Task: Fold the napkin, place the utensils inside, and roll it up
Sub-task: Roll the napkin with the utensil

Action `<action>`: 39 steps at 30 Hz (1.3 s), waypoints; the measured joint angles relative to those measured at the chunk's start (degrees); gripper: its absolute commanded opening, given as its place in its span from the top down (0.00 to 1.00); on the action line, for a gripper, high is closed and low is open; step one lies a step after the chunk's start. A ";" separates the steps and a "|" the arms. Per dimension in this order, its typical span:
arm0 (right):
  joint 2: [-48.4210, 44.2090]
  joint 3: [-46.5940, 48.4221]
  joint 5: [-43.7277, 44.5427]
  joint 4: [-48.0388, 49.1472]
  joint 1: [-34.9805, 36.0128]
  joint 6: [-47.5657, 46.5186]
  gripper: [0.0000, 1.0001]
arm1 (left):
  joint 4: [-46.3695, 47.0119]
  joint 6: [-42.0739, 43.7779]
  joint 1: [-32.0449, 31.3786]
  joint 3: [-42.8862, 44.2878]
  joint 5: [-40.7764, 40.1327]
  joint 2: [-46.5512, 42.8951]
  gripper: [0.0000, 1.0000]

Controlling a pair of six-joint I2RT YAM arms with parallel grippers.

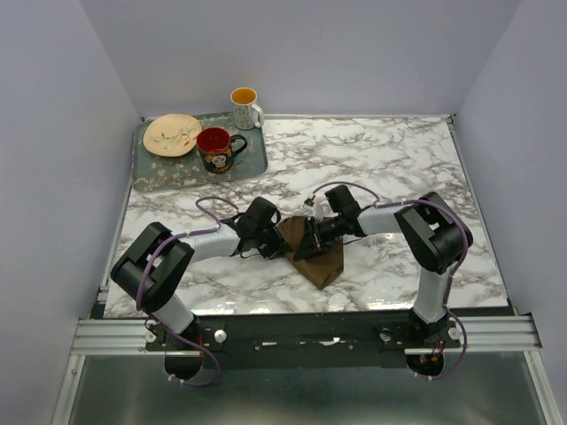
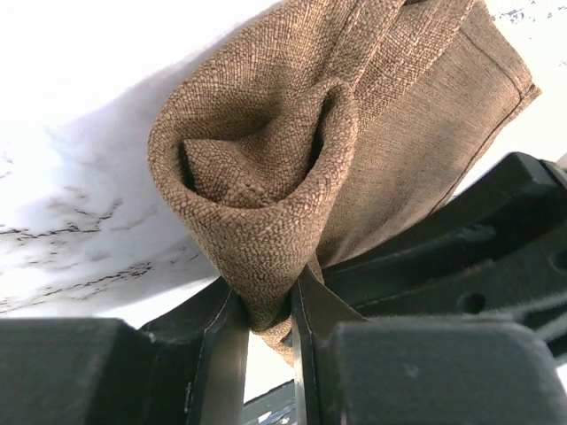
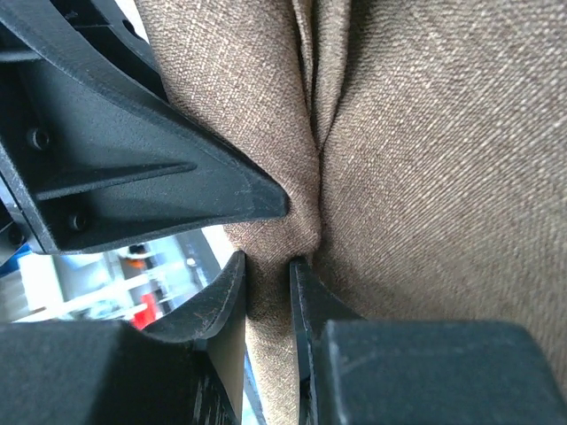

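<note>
Your left gripper (image 2: 268, 305) is clamped on a bunched fold of the napkin (image 1: 323, 261), and your right gripper (image 3: 266, 266) pinches another fold of it — both tight on brown cloth. The napkin lies crumpled near the middle of the marble table (image 1: 399, 159), the left gripper at its 10 o'clock edge, the right close beside it. At the table's 10 o'clock corner sits a tray (image 1: 257, 164) with a plate (image 1: 173, 135) and a red mug (image 1: 215, 146).

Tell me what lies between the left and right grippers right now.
The dark brown cloth napkin, bunched, fills the gap in the top view; left gripper and right gripper each pinch a fold of it.
</note>
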 measured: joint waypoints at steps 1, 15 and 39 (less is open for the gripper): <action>-0.79 0.50 1.42 -1.79 0.24 -0.98 0.65 | 0.07 -0.02 -0.02 0.00 0.00 0.04 0.85; -19.10 7.02 44.81 -23.67 20.41 -7.80 0.41 | -1.27 0.00 -0.22 1.03 -0.28 0.35 0.93; -9.42 13.20 75.84 -34.47 33.79 -3.15 0.43 | -1.60 -0.42 0.31 1.14 0.48 0.57 0.93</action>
